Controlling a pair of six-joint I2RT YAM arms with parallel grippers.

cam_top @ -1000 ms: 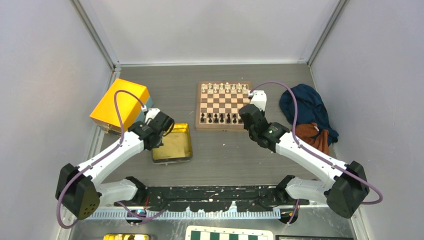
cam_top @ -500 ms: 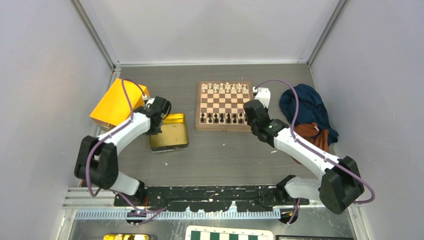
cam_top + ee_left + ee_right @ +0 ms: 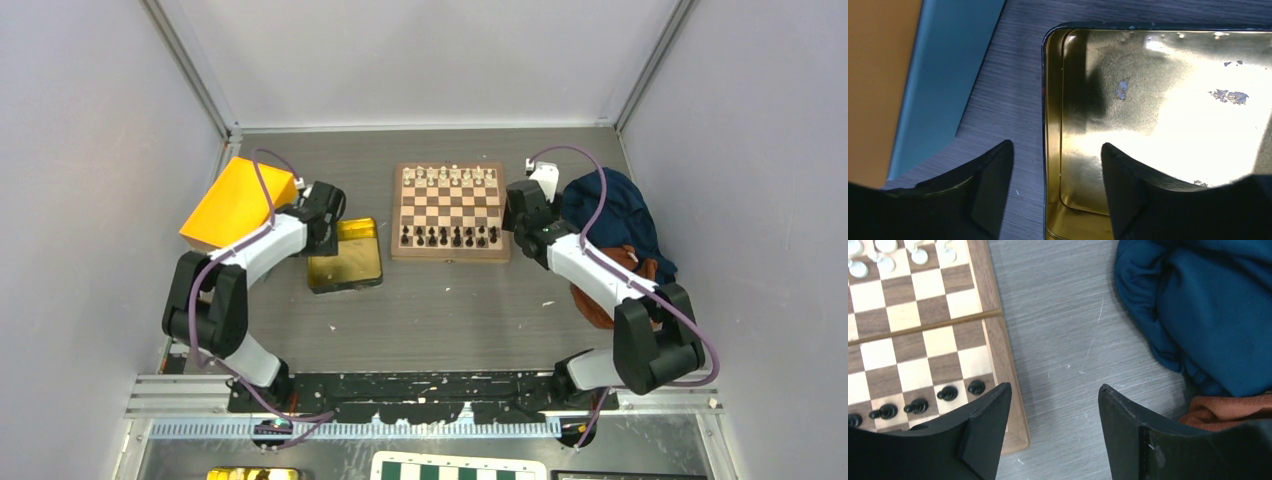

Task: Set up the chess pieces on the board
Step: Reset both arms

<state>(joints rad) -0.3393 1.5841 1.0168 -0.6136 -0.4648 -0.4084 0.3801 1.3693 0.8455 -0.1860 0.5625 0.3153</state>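
Observation:
The board (image 3: 449, 257) lies at the middle back of the table. Cream-white chess pieces (image 3: 450, 177) line its far rows and black ones (image 3: 448, 237) its near row. In the right wrist view the board's rim (image 3: 1002, 347) runs down the left, with black pieces (image 3: 948, 392) by its corner and white ones (image 3: 885, 246) at the top. My right gripper (image 3: 1054, 390) stands open over bare table just right of that corner (image 3: 523, 208), holding nothing. My left gripper (image 3: 1055, 147) is open and empty, straddling the left wall of a gold tin (image 3: 1168, 125), just left of the board (image 3: 325, 210).
The gold tin (image 3: 345, 266) sits left of the board. A yellow box (image 3: 235, 205) stands at the far left, close to the left gripper. A blue cloth (image 3: 615, 215) over an orange one (image 3: 612, 262) lies right of the board. A green-and-white board (image 3: 458, 467) shows at the bottom edge.
Both grippers have opened. The right one has moved right and back, off the board's near right corner. The left one has moved back towards the yellow box, and the tin has shifted slightly.

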